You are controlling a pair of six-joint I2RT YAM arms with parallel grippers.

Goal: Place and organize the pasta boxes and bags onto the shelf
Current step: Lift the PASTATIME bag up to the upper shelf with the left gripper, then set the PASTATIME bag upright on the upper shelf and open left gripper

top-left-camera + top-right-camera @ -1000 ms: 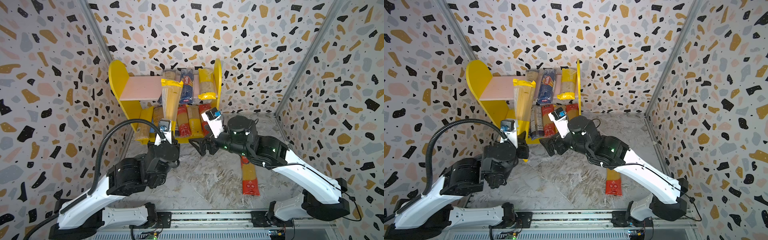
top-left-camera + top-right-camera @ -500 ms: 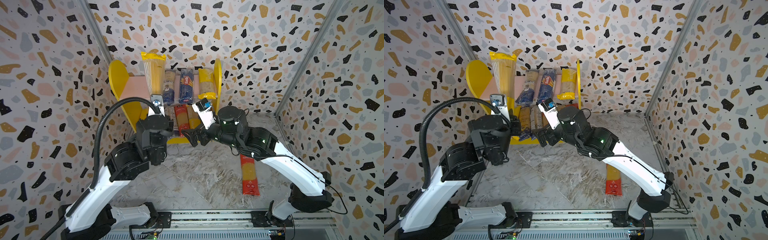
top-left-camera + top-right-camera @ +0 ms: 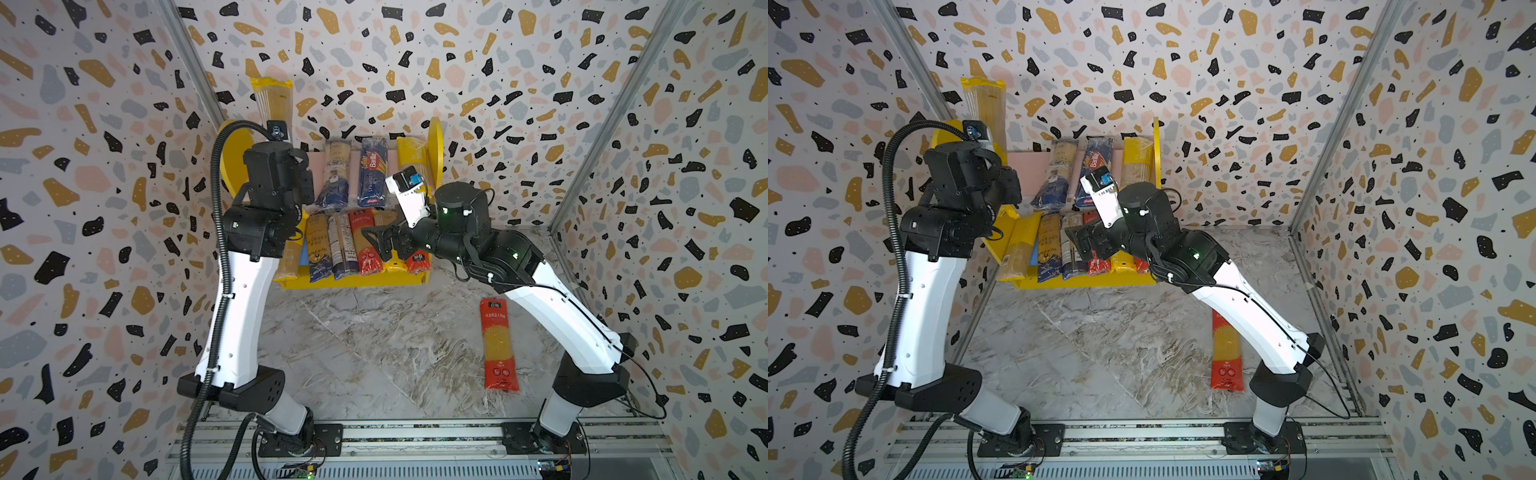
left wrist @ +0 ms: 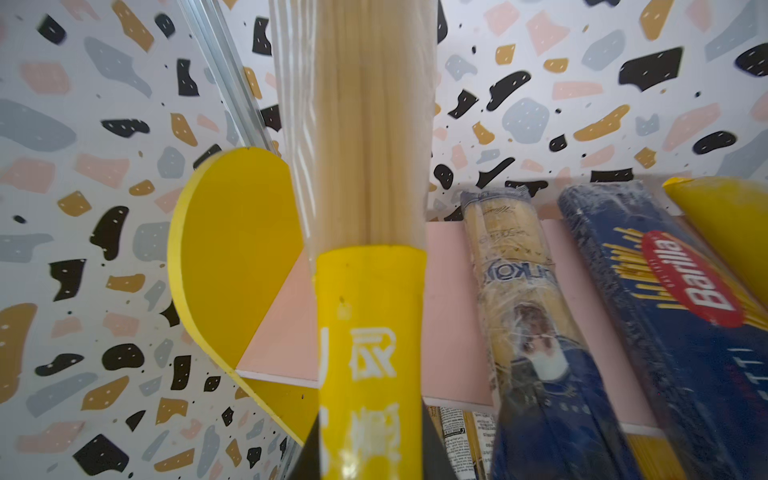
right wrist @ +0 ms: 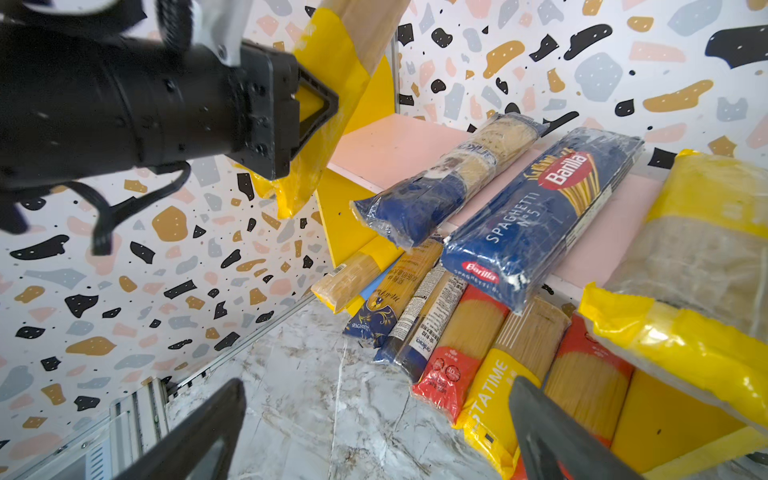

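Observation:
The shelf (image 3: 435,141) (image 3: 1156,145) stands against the back wall. My left gripper (image 4: 370,449) (image 5: 316,104) is shut on a yellow spaghetti pack (image 3: 272,99) (image 3: 984,104) (image 4: 365,166). It holds the pack upright over the left end of the pink upper board (image 4: 449,311). On that board lie a clear-and-blue pack (image 3: 334,174), a blue Barilla pack (image 3: 372,172) and a yellow pack (image 3: 413,156). Several packs (image 3: 349,245) fill the lower tier. My right gripper (image 3: 374,245) (image 5: 374,436) is open and empty in front of them. A red pack (image 3: 498,345) (image 3: 1225,353) lies on the table.
Terrazzo walls close in the back and both sides. An aluminium rail (image 3: 415,432) carrying both arm bases runs along the front. The left arm's black cable (image 3: 216,249) loops beside the shelf's left panel. The marble tabletop (image 3: 374,353) stretches between shelf and rail.
My left arm has lifted the yellow pack from in front of the shelf up and leftward, above the upper board. My right gripper has moved closer to the lower tier.

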